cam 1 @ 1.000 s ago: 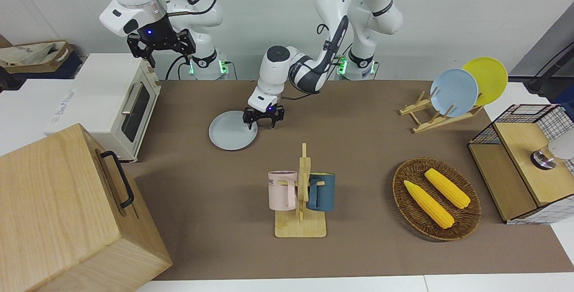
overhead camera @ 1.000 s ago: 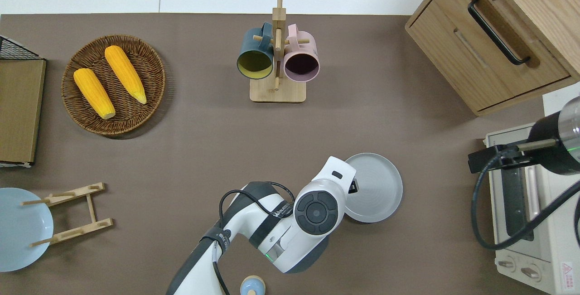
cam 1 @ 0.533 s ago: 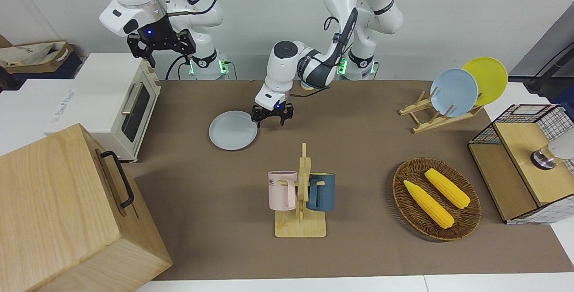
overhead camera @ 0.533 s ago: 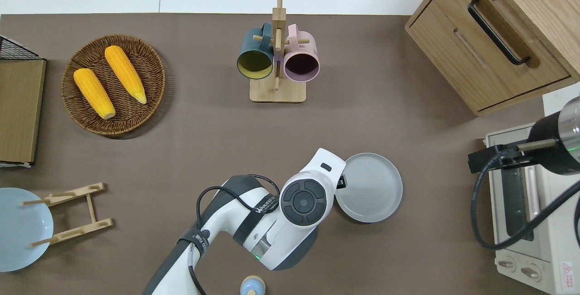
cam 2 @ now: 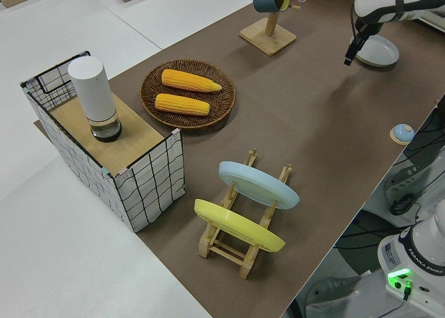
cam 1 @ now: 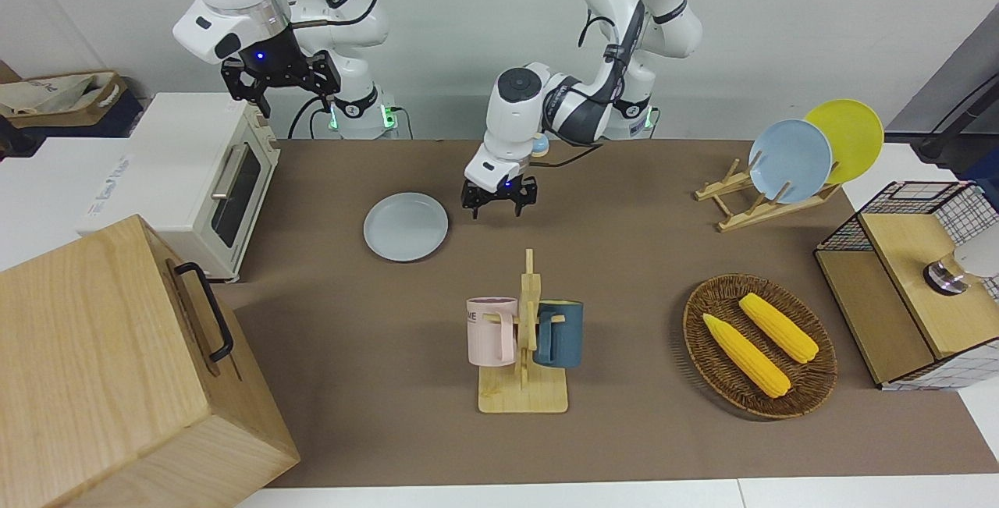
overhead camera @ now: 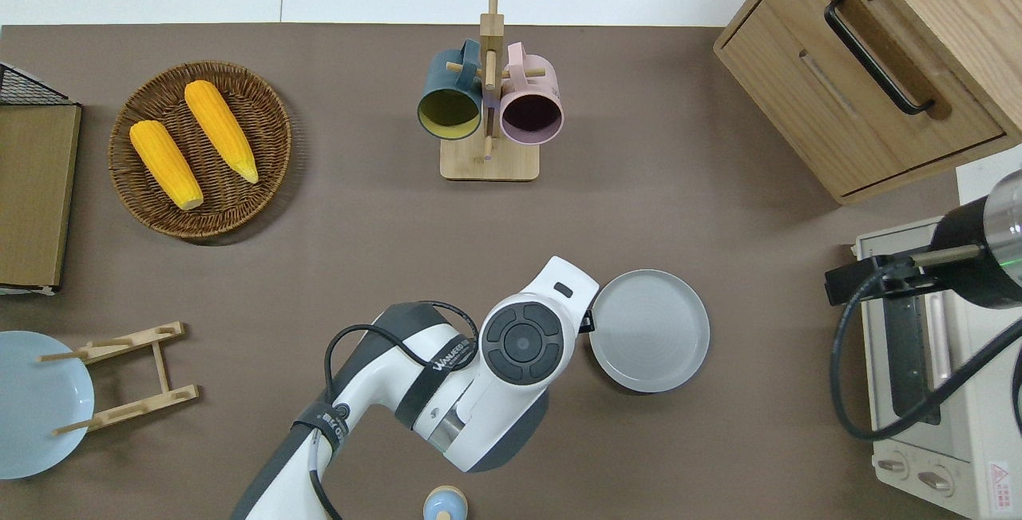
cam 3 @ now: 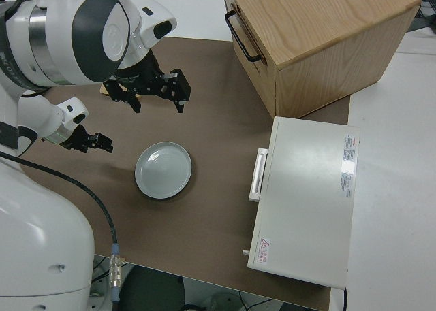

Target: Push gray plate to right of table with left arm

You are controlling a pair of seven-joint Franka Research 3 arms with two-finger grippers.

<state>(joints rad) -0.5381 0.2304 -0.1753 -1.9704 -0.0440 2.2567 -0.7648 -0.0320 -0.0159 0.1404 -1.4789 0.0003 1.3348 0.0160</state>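
Observation:
The gray plate (cam 1: 406,226) lies flat on the brown table (cam 1: 624,258), toward the right arm's end; it also shows in the overhead view (overhead camera: 649,330) and the right side view (cam 3: 163,169). My left gripper (cam 1: 497,208) is open and empty. It hangs low over bare table just beside the plate's rim, on the side toward the left arm's end, not touching it. In the overhead view the wrist hides most of it. My right gripper (cam 1: 281,83) is open and its arm is parked.
A white toaster oven (cam 1: 195,172) and a wooden drawer cabinet (cam 1: 117,367) stand at the right arm's end. A mug stand (cam 1: 523,336) is farther from the robots than the plate. A corn basket (cam 1: 759,346), plate rack (cam 1: 769,196) and wire crate (cam 1: 913,282) are toward the left arm's end.
My left gripper has drawn back from the plate's rim toward the left arm's end, and its arm has risen. The plate and the right arm have not moved.

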